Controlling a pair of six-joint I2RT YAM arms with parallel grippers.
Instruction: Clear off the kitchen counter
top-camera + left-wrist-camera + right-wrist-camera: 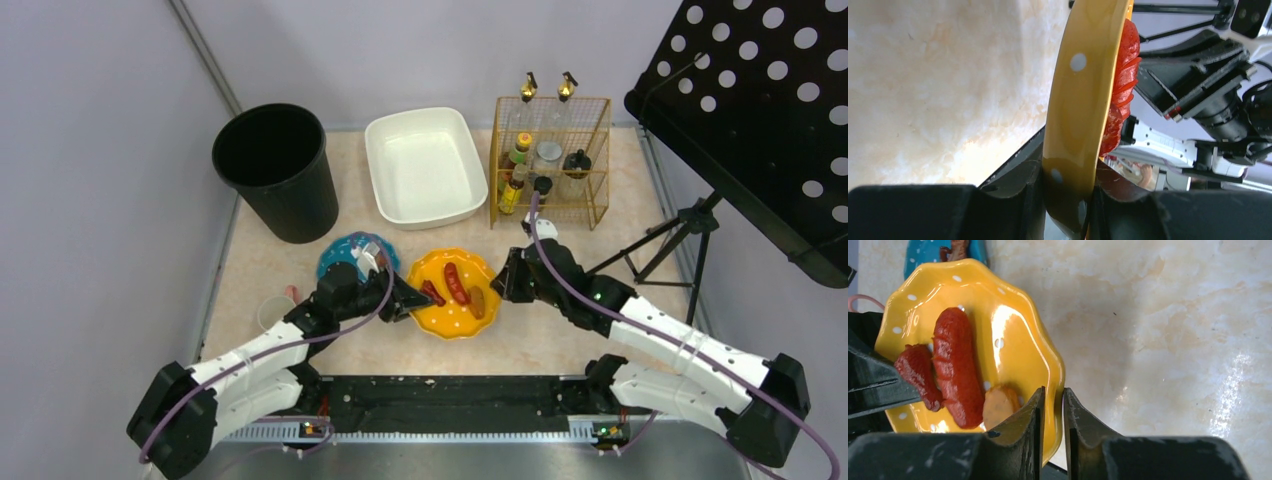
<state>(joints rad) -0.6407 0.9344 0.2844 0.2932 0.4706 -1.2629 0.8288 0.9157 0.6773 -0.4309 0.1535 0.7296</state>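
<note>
Table: large flat top, pale beige-peach with faint marbling, metal rails along its sides; fills the middle of the top view and carries most of the items below.

Black round plastic bin: far left corner; upright.

White rectangular ceramic basin: far centre, near the bin.

Gold wire rack: far right, just beside the basin; holds several bottles and jars, labels too small to read.

Yellow scalloped plate with white dots: near centre, between the two tools; lifted off the table.

On the yellow plate: long red sausage with cut ridges; shorter dark-red piece beside it; tan oblong piece at the long sausage's end.

Blue dotted plate: just beyond the yellow plate to the left; partly hidden by the left arm; contents unclear.

White cup: near the left rail, beside the left arm.

Left tool: narrow; clamped on the yellow plate's left rim, one finger on each face.

Right tool: narrow; closed on the plate's right rim, just beside the tan piece.

Black perforated stand on a tripod: off the table, to the right.
</note>
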